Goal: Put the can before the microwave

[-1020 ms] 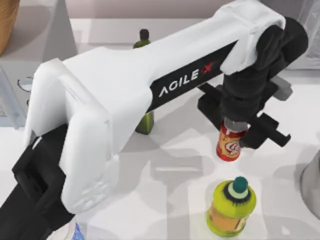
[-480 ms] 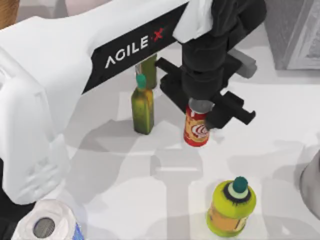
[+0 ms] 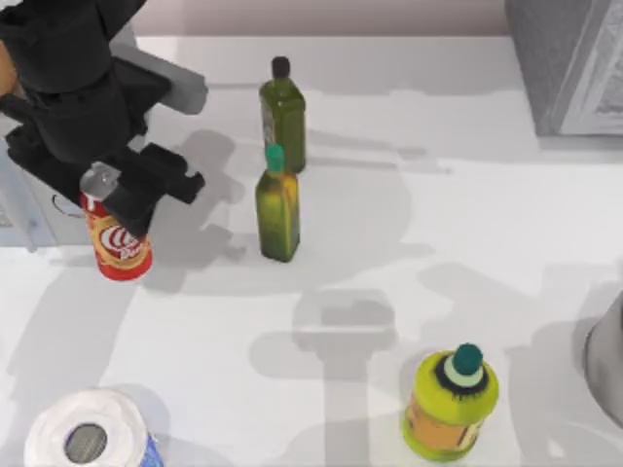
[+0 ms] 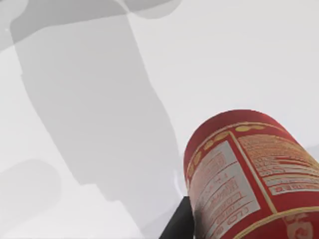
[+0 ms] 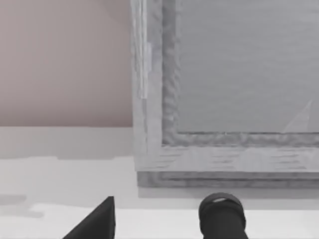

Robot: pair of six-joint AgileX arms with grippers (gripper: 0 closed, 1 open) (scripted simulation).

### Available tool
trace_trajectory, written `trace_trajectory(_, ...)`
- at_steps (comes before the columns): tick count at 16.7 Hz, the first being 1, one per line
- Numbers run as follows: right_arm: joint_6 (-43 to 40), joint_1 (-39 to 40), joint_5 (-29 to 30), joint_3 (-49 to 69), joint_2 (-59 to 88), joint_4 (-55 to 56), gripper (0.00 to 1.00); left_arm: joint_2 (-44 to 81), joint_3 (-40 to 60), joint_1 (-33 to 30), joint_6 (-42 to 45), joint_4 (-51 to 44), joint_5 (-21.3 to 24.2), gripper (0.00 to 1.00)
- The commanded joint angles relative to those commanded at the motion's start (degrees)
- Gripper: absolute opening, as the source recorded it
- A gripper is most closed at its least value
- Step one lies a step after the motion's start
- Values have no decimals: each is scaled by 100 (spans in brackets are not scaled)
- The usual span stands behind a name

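The red can with its white swirl logo is at the table's left, just in front of the light grey microwave, which my arm mostly hides. My left gripper reaches down from above and is shut on the can's silver top. In the left wrist view the can looms close over the white table, with one dark finger beside it. I cannot tell whether the can's base touches the table. My right gripper is parked facing a dark grey box, its fingers apart.
Two olive-green bottles stand mid-table. A fat yellow-green bottle is at the front right, a paper roll at the front left. The dark grey box fills the back right corner; a metal object touches the right edge.
My left arm has carried the can from the middle of the table leftward, past the olive bottles, to the spot in front of the microwave.
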Motion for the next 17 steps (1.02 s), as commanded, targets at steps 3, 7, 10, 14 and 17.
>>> trace_trajectory(3,0,0,0,0,0,0,100,-903,-1156,1272,656,132,7,0)
trace_trajectory(7,0,0,0,0,0,0,100,-1625,-2341,3098,1533,751,44,0)
trace_trajectory(10,0,0,0,0,0,0,100,-1748,-2951,4375,2112,1443,117,0)
trace_trajectory(14,0,0,0,0,0,0,100,-1647,-3405,5572,2645,2266,234,0)
trace_trajectory(17,0,0,0,0,0,0,100,-1576,-3504,5880,2787,2526,275,0)
